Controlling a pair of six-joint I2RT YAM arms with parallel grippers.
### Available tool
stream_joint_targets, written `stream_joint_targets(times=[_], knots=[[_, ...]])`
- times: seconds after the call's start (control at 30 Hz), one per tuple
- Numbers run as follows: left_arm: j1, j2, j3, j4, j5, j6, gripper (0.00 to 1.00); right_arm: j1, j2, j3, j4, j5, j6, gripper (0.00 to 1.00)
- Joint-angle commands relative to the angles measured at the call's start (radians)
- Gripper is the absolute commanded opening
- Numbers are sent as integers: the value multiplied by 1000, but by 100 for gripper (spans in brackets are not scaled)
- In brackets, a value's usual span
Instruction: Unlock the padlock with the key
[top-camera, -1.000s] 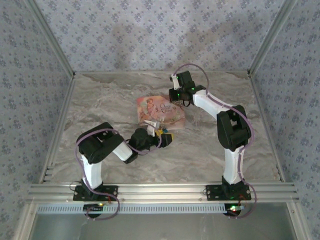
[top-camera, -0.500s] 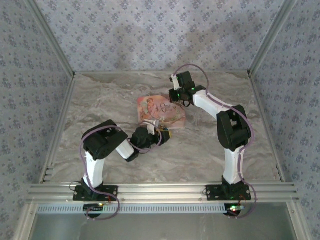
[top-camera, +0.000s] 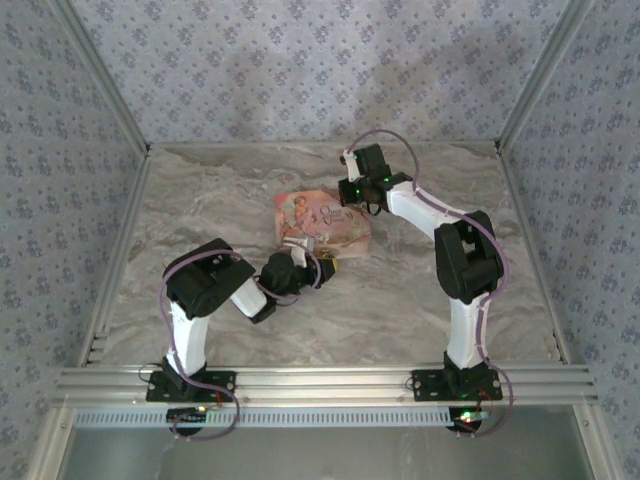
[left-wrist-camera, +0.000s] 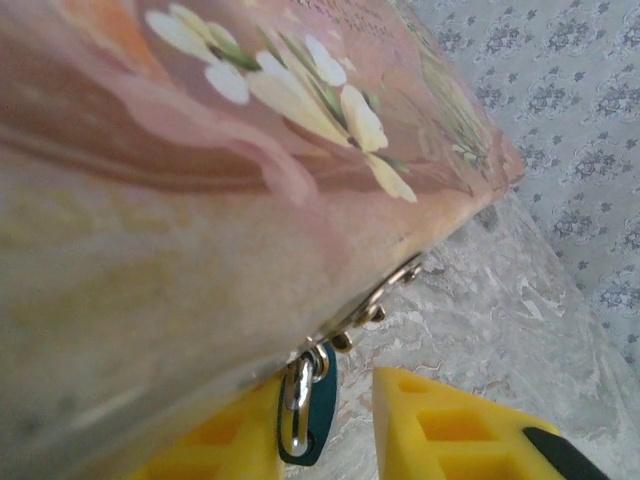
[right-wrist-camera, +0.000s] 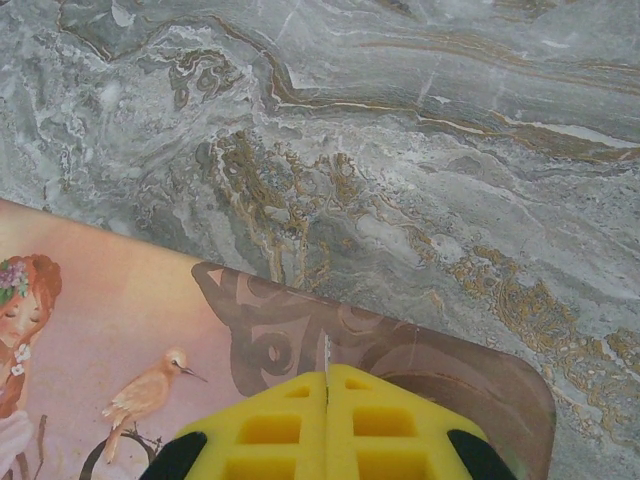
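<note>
Noting left gripper (left-wrist-camera: 330, 400) jaws part-spread, pinching nothing yet. I judge the risk is a lopsided close: one yellow finger (left-wrist-camera: 220, 445) seems to touch the padlock (left-wrist-camera: 318, 420), so the other could shove it sideways or nip the pink pouch (left-wrist-camera: 200, 200) edge it hangs from. The padlock sits between the jaws, apart from the opposite finger. The right gripper (right-wrist-camera: 327, 385) is pressed together over the pouch.

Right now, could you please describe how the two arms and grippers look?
The left arm and right arm have white links, black joints and lilac cables. The left gripper and right gripper have yellow fingers with square recesses and black patches. A green light glows on the right wrist.
</note>
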Motion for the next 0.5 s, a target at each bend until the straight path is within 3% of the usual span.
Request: stream_joint_targets(times=[0.0, 0.13, 0.3, 0.37, 0.47], knots=[[9, 15, -10, 19, -2, -15, 23, 6, -48, -17, 8, 12, -19, 0], [15, 10, -9, -1, 22, -24, 12, 4, -54, -17, 8, 11, -20, 0], [23, -26, -23, -67, 52, -34, 12, 3, -62, -24, 14, 6, -19, 0], [23, -44, -34, -92, 51, -27, 17, 4, -63, -28, 17, 6, -19, 0], [25, -46, -39, -89, 32, -28, 40, 3, -63, -32, 20, 0, -16, 0]])
